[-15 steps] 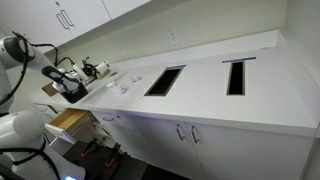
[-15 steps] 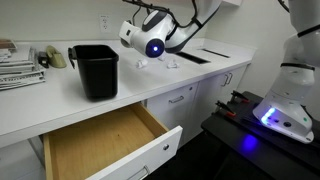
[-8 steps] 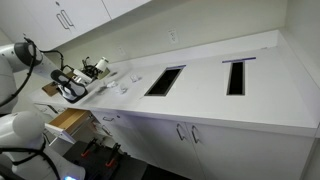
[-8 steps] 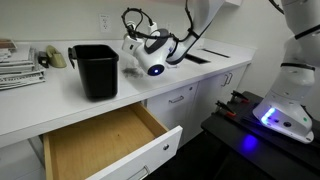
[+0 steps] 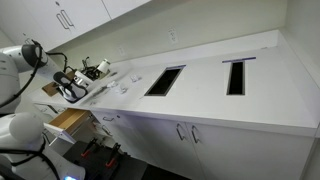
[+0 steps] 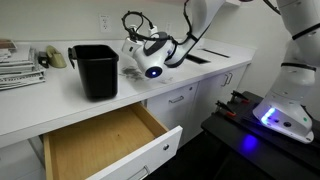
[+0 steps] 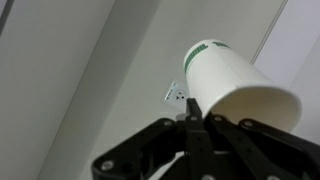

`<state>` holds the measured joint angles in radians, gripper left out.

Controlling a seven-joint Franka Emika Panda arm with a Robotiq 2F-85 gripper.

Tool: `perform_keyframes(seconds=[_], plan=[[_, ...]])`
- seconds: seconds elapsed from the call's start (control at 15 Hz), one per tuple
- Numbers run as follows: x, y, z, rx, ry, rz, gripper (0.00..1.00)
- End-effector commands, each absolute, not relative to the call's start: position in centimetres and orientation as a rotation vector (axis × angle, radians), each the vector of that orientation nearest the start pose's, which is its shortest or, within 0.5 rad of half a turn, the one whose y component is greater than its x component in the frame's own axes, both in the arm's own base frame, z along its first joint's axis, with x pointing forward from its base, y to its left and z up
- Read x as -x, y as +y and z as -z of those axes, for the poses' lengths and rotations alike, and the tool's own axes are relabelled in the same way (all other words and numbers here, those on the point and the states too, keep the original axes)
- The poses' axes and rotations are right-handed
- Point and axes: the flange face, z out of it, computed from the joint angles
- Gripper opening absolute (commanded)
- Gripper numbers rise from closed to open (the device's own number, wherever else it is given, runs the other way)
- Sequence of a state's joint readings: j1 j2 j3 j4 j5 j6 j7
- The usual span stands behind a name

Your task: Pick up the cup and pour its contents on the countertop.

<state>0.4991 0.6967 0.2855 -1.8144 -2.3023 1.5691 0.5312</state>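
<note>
Because the job is to empty it, the cup (image 7: pixel 235 80) is held tilted across the wrist view, with its open mouth towards the camera and its base pointing away. The gripper (image 7: pixel 200 122) has its fingers drawn close together, and they meet the cup's wall near the rim. I judge it clamped on the cup, pinching the wall rather than spanning the body (the contact itself is hidden by the lip). Such a hold leaves the mouth free for whatever is inside to fall out. Beyond the cup lies the wall (image 7: pixel 90 80), with an electrical outlet on it just beside the cup's base.

By its look the cup is paper: a tapered, matt white shape with a green band near the base and a thin rim, light and easily crushed. The countertop is smooth, white and hard. In an exterior view two dark rectangular cut-outs (image 5: pixel 165 80) sit in it, well to the right of the gripper (image 5: pixel 75 85). In an exterior view the gripper hangs well above the worktop just right of a boxy black bin (image 6: pixel 95 70), above an open wooden drawer (image 6: pixel 100 145).
</note>
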Motion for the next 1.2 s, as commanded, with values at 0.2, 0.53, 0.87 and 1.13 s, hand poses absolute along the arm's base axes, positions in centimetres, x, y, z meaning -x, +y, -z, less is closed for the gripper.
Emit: perform_keyframes(seconds=[0.2,0.53,0.87,1.13], plan=[[-54.0,40.4,-30.3,-1.176,0.959,-0.754,0.01],[-52.8,41.3,-35.2,-1.439,0.98,-0.816,0.01],[-52.7,40.9,-38.6,-1.728,1.021,-0.891,0.01],[-52.9,40.1,-40.0,-1.962,1.049,-0.921,0.01]])
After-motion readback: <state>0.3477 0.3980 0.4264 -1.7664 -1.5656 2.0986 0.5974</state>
